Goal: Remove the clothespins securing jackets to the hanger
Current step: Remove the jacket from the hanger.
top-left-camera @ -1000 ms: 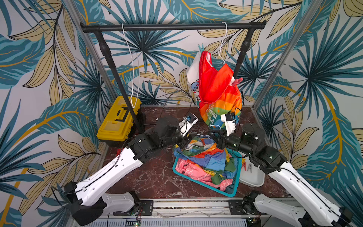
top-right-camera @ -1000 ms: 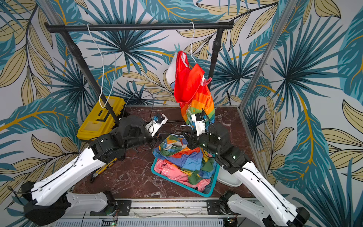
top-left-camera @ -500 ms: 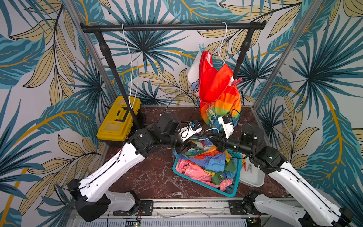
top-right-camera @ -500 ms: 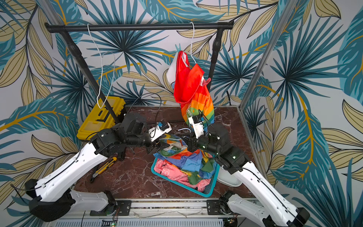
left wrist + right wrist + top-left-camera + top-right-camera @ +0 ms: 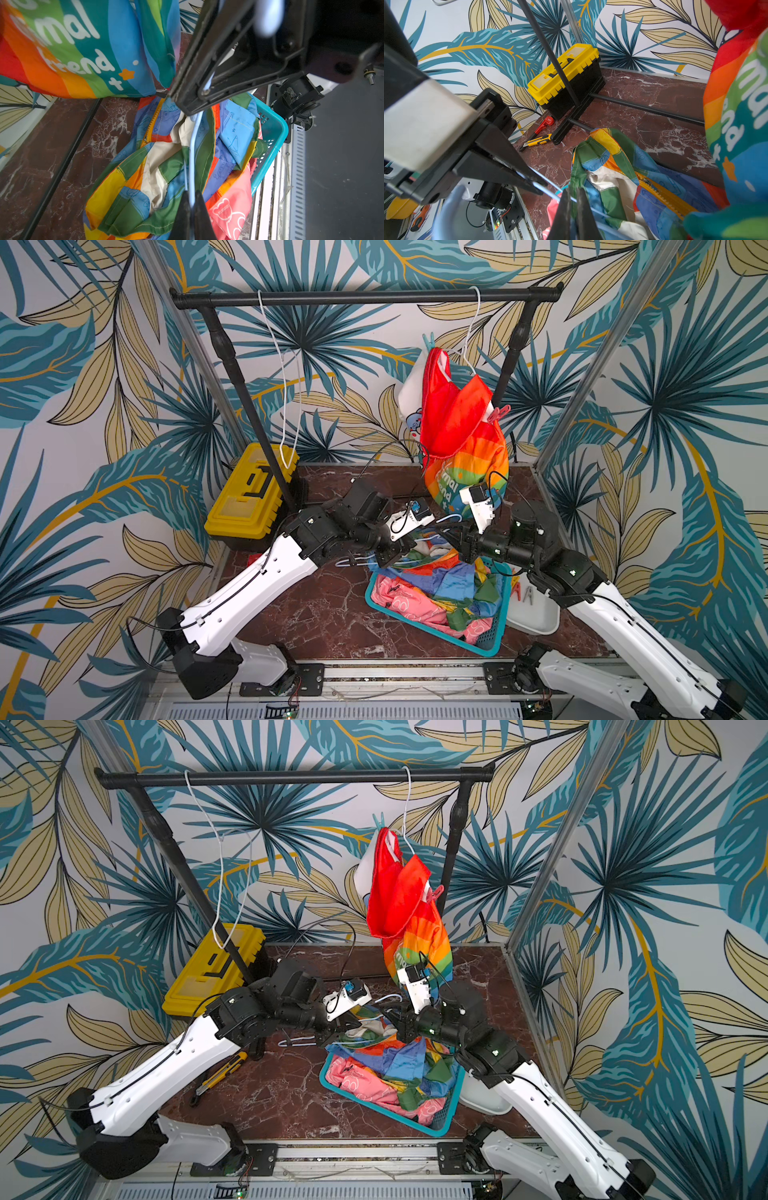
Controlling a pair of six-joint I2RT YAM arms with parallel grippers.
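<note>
Aloft, teal clothespin point(image 5: 429, 341) and pink clothespin point(image 5: 498, 413)

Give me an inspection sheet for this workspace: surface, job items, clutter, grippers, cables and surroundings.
Surface: dark red marble tabletop, crowded at centre.
Job's things: red-hooded jacket hangs from the black rail, teal clothespin and pink clothespin still on it; pink jacket and patchwork jacket lie in the teal basket; loose clothespins in the white tray.
Clutter: yellow toolbox, utility knife, red wrench.
Grippers: left gripper and right gripper both shut on the light-blue hanger.
Cables: black cable loops above the left wrist.
Surroundings: leaf-print walls.
</note>
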